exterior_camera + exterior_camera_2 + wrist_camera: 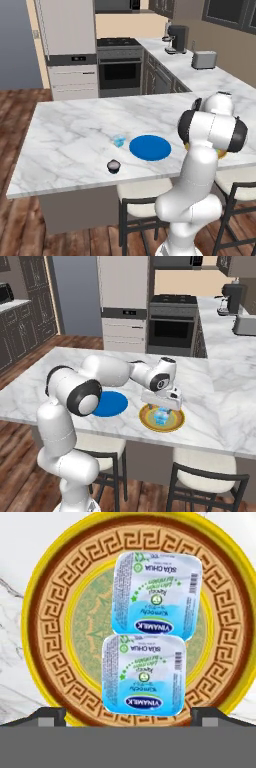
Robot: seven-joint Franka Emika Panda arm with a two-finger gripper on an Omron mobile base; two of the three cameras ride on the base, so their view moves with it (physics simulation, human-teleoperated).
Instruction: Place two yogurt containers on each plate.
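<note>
With two pale blue yogurt cups (149, 598) touching on the yellow-rimmed plate (47, 607), the pincer (128, 714) hovers above, fingers apart and empty. Rising straight should avoid nudging them; the blue cup (119, 141) and dark cup (114, 166) wait beside the blue plate (150, 147).

Veined marble counter (75, 135); glossy blue plate (150, 148); wood floor (20, 100).
</note>
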